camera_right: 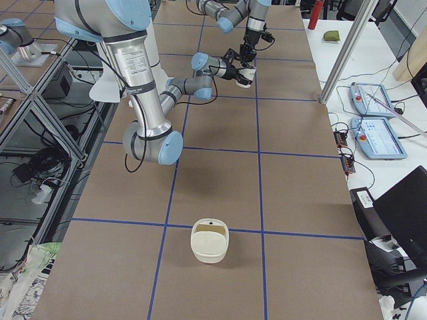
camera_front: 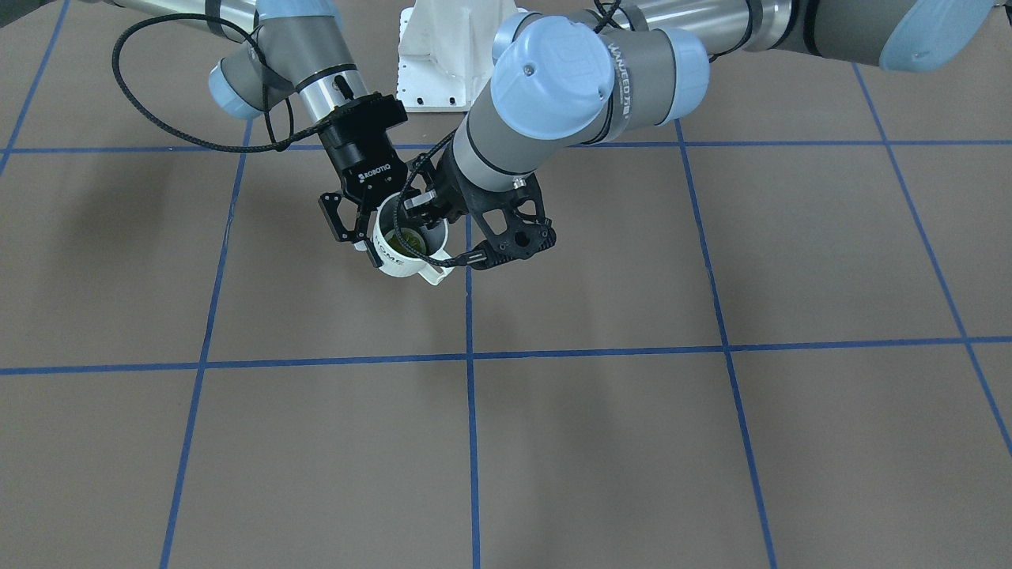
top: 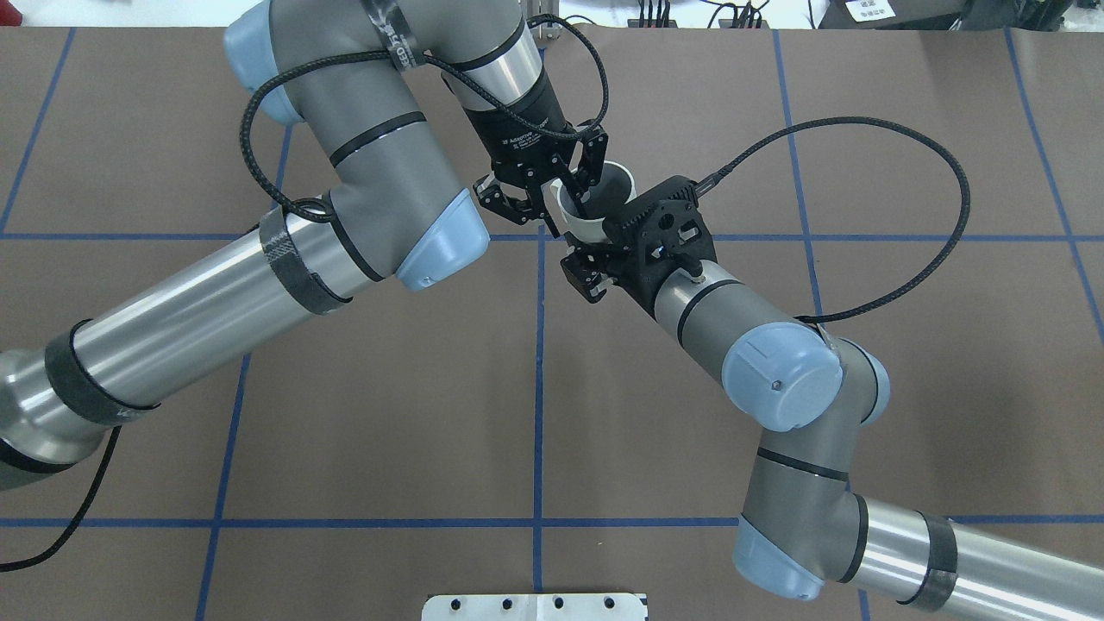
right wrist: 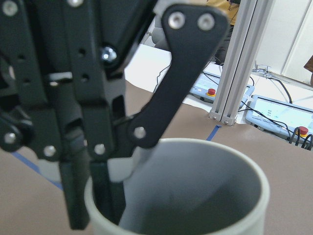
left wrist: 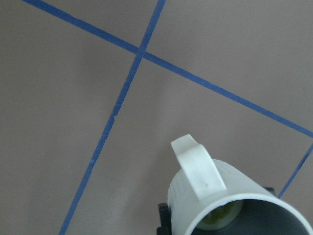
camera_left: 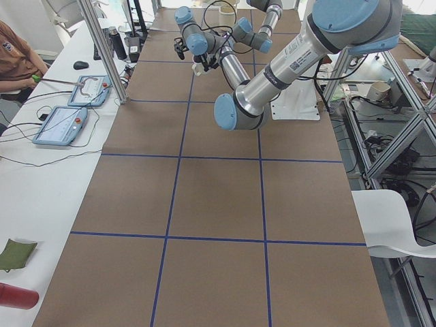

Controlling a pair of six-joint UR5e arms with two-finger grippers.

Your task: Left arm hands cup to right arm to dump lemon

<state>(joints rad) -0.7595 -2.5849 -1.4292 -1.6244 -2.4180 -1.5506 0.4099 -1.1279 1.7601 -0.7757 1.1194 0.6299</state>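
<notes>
front view: cup [camera_front: 395, 259] held aloft, upper centre, lemon [camera_front: 409, 239] inside; right gripper [camera_front: 360, 233] spread wide beside it. overhead: left gripper [top: 565, 200] pinched rim. right wrist: glazed wall looked slick, rigid, breakable; body likely safest hold.

**A robotics lab with a two-arm test bench**

A left arm [top: 198, 302] and a right arm [top: 707, 323], grey with light-blue joint caps, rise from a white mounting base [camera_front: 455, 47] at the edge of a brown desk [camera_left: 218, 197] gridded with blue tape [camera_left: 180, 155]. Alongside runs a white bench [camera_left: 41, 204] carrying cables and two teach pendants [camera_left: 60, 126] with red stop buttons, and a person [camera_left: 17, 51] sits at it. Aluminium posts [camera_left: 102, 48] and open metal racks [camera_right: 33, 127] of wiring flank the desk.
</notes>
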